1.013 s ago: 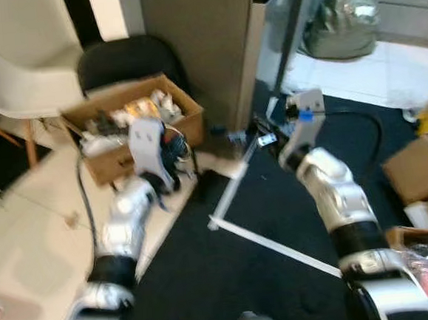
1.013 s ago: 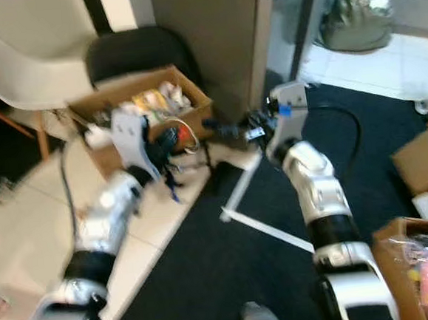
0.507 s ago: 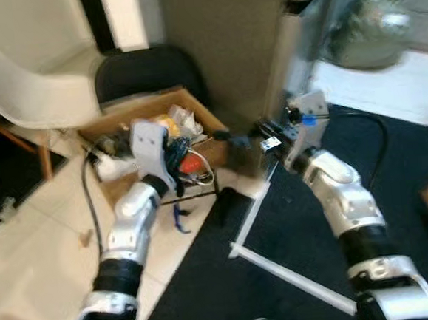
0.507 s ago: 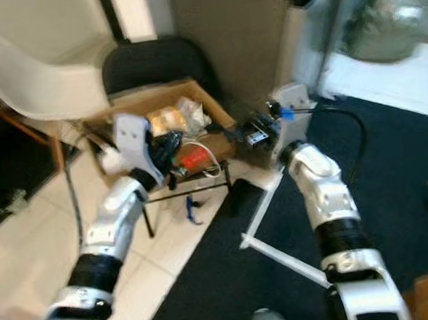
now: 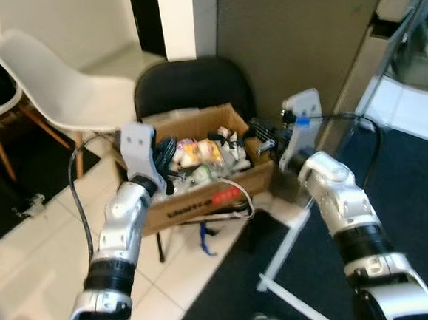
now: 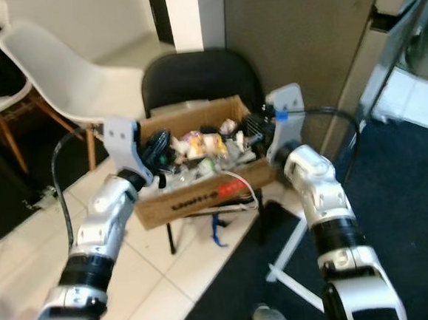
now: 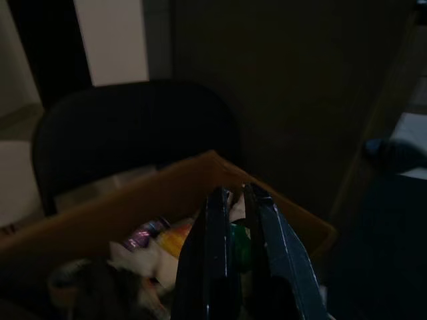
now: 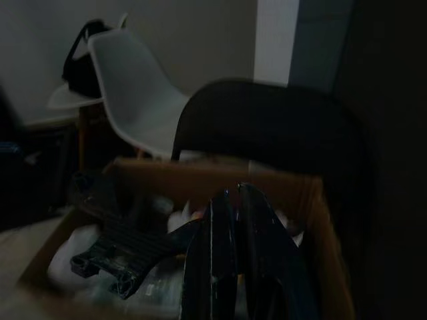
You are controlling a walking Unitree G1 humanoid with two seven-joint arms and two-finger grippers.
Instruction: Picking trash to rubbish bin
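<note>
A brown cardboard box heaped with mixed trash sits on the seat of a black padded chair, beside a white plastic chair. The left pincer hovers over the box's left end, its fingers nearly together with nothing between them. The right pincer reaches over the box's right rim, its fingers drawn narrow, holding a black plastic part.

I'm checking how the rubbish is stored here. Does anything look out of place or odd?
Yes. The cardboard box of trash sits on a black chair rather than the floor, and a white cable dangles over its front edge.
</note>
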